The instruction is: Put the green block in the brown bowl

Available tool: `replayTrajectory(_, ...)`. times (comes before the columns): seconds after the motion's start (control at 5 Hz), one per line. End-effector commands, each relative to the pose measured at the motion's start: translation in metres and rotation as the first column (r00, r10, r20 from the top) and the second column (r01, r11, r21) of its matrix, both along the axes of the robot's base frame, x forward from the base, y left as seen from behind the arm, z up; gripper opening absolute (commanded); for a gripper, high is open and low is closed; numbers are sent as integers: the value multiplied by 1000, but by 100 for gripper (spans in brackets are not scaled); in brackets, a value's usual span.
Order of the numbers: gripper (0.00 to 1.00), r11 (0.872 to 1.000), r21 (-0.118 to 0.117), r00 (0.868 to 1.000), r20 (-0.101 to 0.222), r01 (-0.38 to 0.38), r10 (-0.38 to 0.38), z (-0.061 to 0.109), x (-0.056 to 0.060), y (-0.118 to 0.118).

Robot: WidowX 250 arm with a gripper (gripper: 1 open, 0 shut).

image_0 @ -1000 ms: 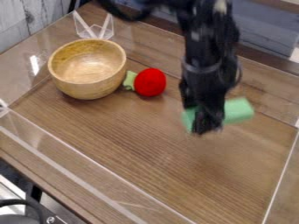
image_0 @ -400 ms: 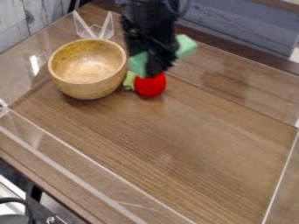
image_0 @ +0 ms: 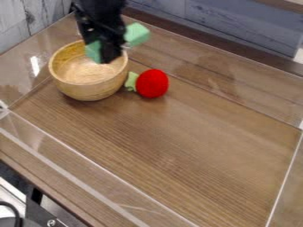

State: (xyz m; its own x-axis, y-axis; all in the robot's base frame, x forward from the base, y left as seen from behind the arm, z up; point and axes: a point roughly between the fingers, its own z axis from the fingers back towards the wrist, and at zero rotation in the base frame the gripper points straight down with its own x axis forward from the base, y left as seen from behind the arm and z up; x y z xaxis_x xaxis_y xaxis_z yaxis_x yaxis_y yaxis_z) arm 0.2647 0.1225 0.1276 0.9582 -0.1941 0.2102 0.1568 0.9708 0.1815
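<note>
While I have only the one camera view to go on, I read the gripper [image_0: 104, 51] as clenched on the green block [image_0: 135, 35], which hangs in the air over the far-right rim of the brown bowl [image_0: 83, 82] rather than over its hollow. From the jaws the block sticks out up and to the right, away from the bowl's middle, so I judge the release needs the bar carried further in. Just right of the bowl on the counter [image_0: 178, 142] sits the red ball [image_0: 151, 82].
</note>
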Motion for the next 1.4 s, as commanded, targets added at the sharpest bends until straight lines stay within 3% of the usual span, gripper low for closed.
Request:
replayTrajectory(0.0,0,993,22,992,58,-115,114,7,4,25)
replayTrajectory(0.2,0,982,11,980,67,-189,188,6,2,25)
replayTrajectory(0.6,0,962,-9,959,78,-273,272,-3,23,35)
replayTrajectory(1.0,0,985,-38,981,90,-167,170,10,35,58)
replayTrajectory(1.2,0,988,-57,985,94,-140,145,4,32,56)
